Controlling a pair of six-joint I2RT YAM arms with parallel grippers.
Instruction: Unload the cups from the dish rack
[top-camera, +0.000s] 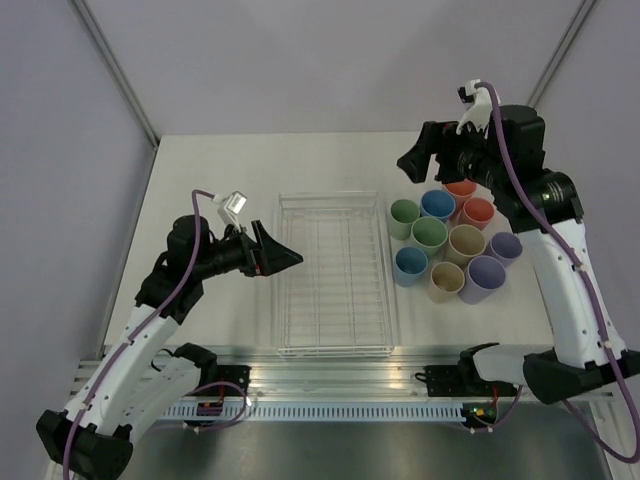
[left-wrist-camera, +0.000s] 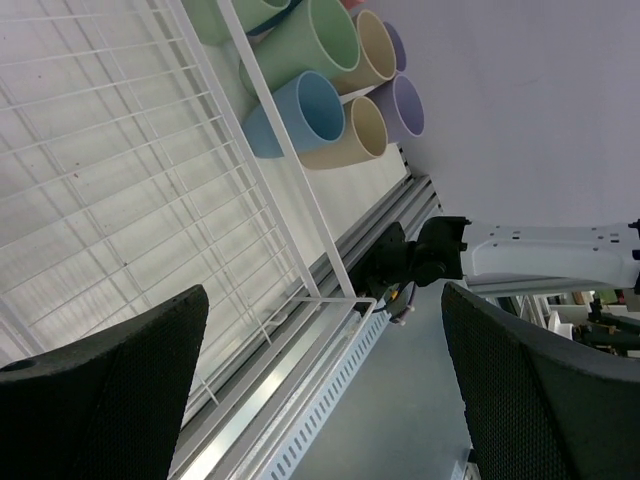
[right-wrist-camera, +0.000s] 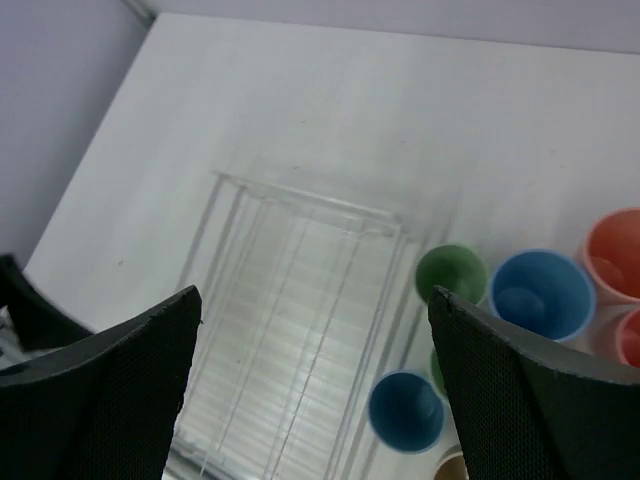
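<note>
Dish rack (top-camera: 330, 351): shallow rectangular basket of thin white wire with a grid floor. It sits mid-worktop between the two arms. No cup stands in it, so the unloading appears complete.
Cups (top-camera: 466, 243): small handleless tumblers of matte plastic, slightly tapered, in green, blue, salmon, beige and lavender. They stand upright, mouths up, in a tight cluster just beside the rack's right wall, with rims touching or nearly so. This grouping probably keeps them within the right arm's reach and clear of the wire.
Left tool (top-camera: 283, 256): black two-finger tool with textured inner pads, spread wide and holding nothing. It hangs over the rack's left wall, aimed across the grid floor.
Right tool (top-camera: 412, 163): fingers likewise wide apart with nothing between them. It is raised above the far end of the cluster, near the salmon cup (top-camera: 461, 187), and touches none of the cups.
Worktop (top-camera: 220, 180): pale, flat, matte surface, likely smooth enough for a light cup to slide if nudged.
</note>
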